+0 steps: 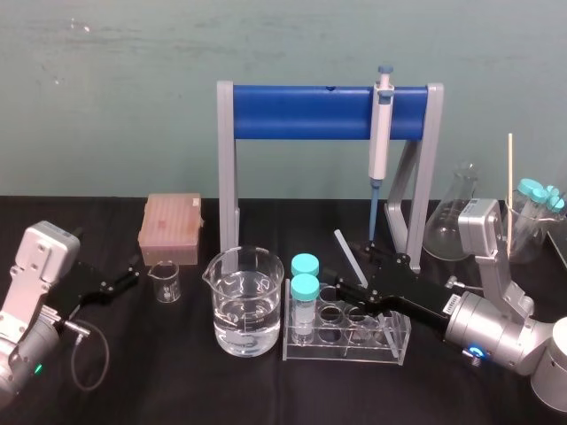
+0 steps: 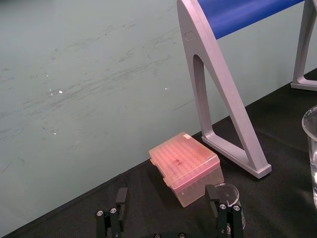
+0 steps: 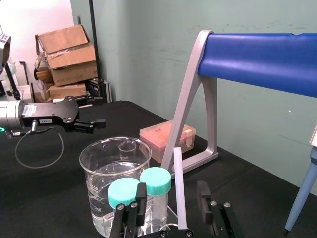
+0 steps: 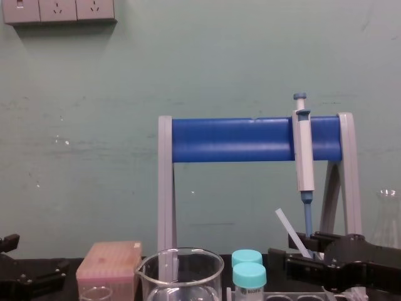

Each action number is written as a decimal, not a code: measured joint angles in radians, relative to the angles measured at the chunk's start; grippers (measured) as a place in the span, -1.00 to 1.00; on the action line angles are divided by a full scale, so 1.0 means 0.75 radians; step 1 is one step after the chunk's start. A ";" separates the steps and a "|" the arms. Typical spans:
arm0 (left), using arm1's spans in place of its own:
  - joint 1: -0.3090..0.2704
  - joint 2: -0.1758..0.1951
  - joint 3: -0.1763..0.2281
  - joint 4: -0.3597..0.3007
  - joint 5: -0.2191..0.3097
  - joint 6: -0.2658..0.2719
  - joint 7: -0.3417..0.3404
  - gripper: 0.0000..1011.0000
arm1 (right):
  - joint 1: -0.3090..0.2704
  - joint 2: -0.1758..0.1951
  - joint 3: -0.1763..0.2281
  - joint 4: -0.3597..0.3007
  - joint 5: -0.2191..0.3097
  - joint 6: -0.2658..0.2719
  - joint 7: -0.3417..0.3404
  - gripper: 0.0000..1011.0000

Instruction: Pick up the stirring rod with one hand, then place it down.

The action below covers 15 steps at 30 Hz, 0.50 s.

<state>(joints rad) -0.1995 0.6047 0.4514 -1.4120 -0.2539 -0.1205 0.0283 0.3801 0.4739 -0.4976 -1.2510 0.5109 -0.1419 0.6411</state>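
In the head view, the right end effector (image 1: 359, 285) hung just above the clear tube rack (image 1: 345, 341), closing on the lower end of the stirring rod (image 1: 347, 254). The rod slanted up and away to the left, clear of the black worktop (image 1: 106, 390), between the large water beaker (image 1: 246, 301) and the hanging pipette (image 1: 381, 133). The left end effector (image 1: 131, 273) rested low at the left beside a small beaker (image 1: 165, 281), its fingers spread and empty. The left wrist view showed the left end effector (image 2: 168, 196) wide open with nothing in it, facing the pink tip box (image 2: 184, 166). The right wrist view showed the stirring rod (image 3: 179, 188) standing up from the base of the right end effector (image 3: 172, 198), beside two teal-capped tubes (image 3: 155, 181). In the chest view, the stirring rod (image 4: 286, 229) leaned left out of the right end effector (image 4: 299, 249), in front of the blue-barred stand (image 4: 232, 139).
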 joint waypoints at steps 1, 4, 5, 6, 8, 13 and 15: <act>0.000 0.000 0.000 0.000 0.000 0.000 0.000 0.98 | 0.000 0.000 0.000 0.000 0.000 0.000 0.000 0.29; 0.000 0.000 0.000 0.000 0.000 0.000 0.000 0.98 | 0.001 0.000 0.000 0.001 0.001 0.000 0.001 0.09; 0.000 0.000 0.000 0.000 0.000 0.000 0.000 0.98 | 0.001 0.000 0.000 0.001 0.001 0.000 0.001 0.06; 0.000 0.000 0.000 0.000 0.000 0.000 0.000 0.98 | 0.001 0.000 0.000 0.001 0.001 0.000 0.001 0.00; 0.000 0.000 0.000 0.000 0.000 0.000 0.000 0.98 | 0.001 0.000 0.000 0.001 0.002 0.000 0.001 -0.11; 0.000 0.000 0.000 0.000 0.000 0.000 0.000 0.98 | 0.001 0.000 0.000 0.001 0.002 0.000 0.002 -0.44; 0.000 0.000 0.000 0.000 0.000 0.000 0.000 0.98 | 0.001 0.000 0.000 0.001 0.002 0.000 0.002 -0.60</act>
<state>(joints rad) -0.1995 0.6047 0.4514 -1.4120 -0.2539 -0.1205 0.0283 0.3810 0.4739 -0.4977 -1.2502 0.5123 -0.1420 0.6425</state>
